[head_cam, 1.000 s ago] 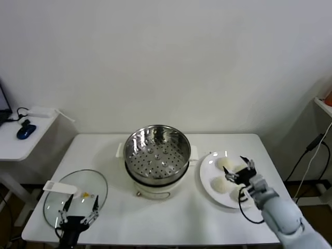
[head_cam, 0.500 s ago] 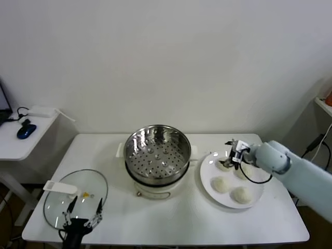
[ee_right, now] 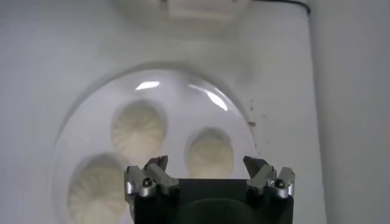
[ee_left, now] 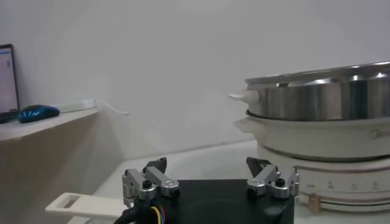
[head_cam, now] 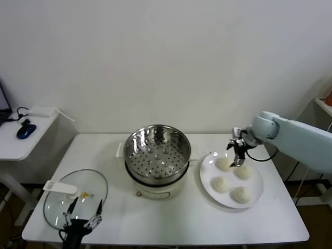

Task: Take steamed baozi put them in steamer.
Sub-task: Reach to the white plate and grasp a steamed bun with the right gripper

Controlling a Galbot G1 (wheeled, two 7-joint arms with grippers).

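Observation:
Four cream-white baozi lie on a flat white plate (head_cam: 207, 169) to the right of the steamer: two at the back (head_cam: 223, 164) (head_cam: 243, 172) and two at the front (head_cam: 221, 184) (head_cam: 240, 194). The steamer (head_cam: 155, 150) is a shiny steel perforated basket on a cream pot base, with nothing in it. My right gripper (head_cam: 236, 153) hangs open above the back of the plate, touching no bun. In the right wrist view the open gripper (ee_right: 207, 165) frames one baozi (ee_right: 210, 152), with two more (ee_right: 138, 128) (ee_right: 91, 185) beside it. My left gripper (head_cam: 81, 213) is open over the glass lid.
A round glass lid (head_cam: 78, 192) with a white handle (head_cam: 58, 187) lies at the front left. The steamer (ee_left: 323, 103) stands close beside the left gripper (ee_left: 207, 165). A side table with a blue mouse (head_cam: 25, 131) stands far left.
My right arm has swung from the plate's front right edge down and across to its back, the gripper now pointing down over the baozi. The left arm has barely moved.

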